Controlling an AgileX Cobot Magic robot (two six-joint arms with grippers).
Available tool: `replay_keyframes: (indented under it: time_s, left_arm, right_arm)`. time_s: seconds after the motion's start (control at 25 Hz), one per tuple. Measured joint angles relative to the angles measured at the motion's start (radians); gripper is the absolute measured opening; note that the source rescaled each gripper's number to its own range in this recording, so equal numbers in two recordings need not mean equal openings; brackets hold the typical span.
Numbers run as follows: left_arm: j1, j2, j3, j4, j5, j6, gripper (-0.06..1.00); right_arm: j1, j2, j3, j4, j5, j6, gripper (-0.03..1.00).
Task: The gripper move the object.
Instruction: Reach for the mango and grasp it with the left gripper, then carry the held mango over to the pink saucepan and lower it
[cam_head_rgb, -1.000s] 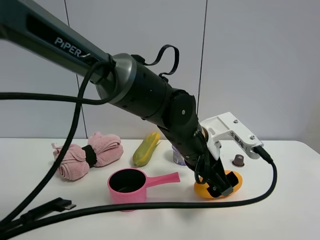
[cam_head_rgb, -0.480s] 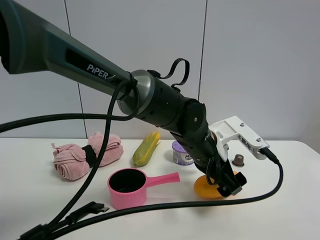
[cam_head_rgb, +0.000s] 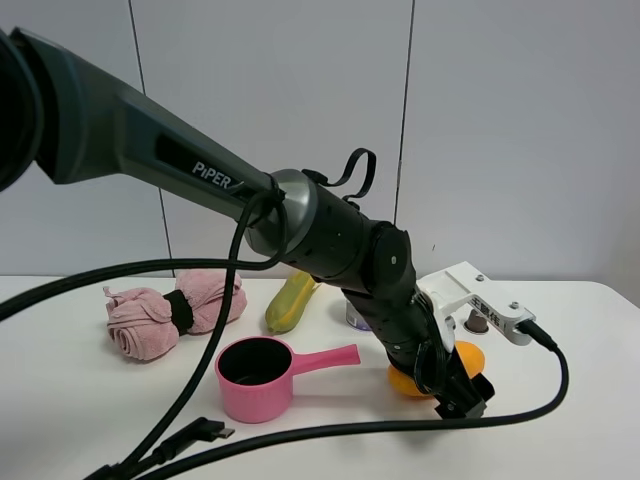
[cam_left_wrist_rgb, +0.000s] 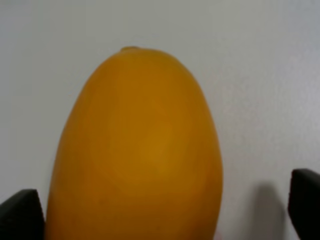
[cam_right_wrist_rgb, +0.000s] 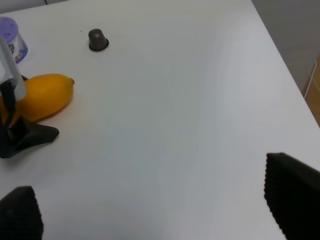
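Now | mango (cam_left_wrist_rgb: 140, 145) between left end effector (cam_left_wrist_rgb: 162, 212) jaws | unclamped

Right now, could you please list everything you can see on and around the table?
Mango: one, orange-yellow, right of the pot.
Pot: one, pink, front middle, handle pointing right.
Corn cob: one, yellow-green, behind the pot.
Towel: one, pink, rolled, black band, left.
Tub: one, lilac, behind the mango.
Capsule: one, dark, far right.
Table: one, white.
Cables: black, across the front.
Left gripper: one, black, open, astride the mango.
Right gripper: one, black, open, above the table, apart from the mango.
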Motion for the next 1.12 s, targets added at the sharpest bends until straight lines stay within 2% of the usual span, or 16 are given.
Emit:
replay_keyframes:
  time_s: [0.44, 0.52, 0.56, 0.64, 0.68, 1.12]
  left_arm:
    - [0.000, 0.003, 0.000, -0.019, 0.008, 0.005, 0.98]
    - [0.000, 0.003, 0.000, -0.019, 0.008, 0.005, 0.79]
    - [0.000, 0.003, 0.000, -0.019, 0.008, 0.005, 0.61]
    - [0.000, 0.003, 0.000, -0.019, 0.008, 0.005, 0.14]
    - [0.000, 0.003, 0.000, -0.019, 0.008, 0.005, 0.00]
    - [0.000, -0.035, 0.000, -0.015, 0.037, 0.005, 0.01]
  right_arm:
    - [0.000, 0.000, 0.000, 0.000, 0.000, 0.000, 1.00]
    - [0.000, 0.000, 0.000, 0.000, 0.000, 0.000, 1.00]
    - [0.000, 0.000, 0.000, 0.000, 0.000, 0.000, 1.00]
    - [0.000, 0.000, 0.000, 0.000, 0.000, 0.000, 1.00]
    - [0.000, 0.000, 0.000, 0.000, 0.000, 0.000, 1.00]
    - [0.000, 0.000, 0.000, 0.000, 0.000, 0.001, 1.00]
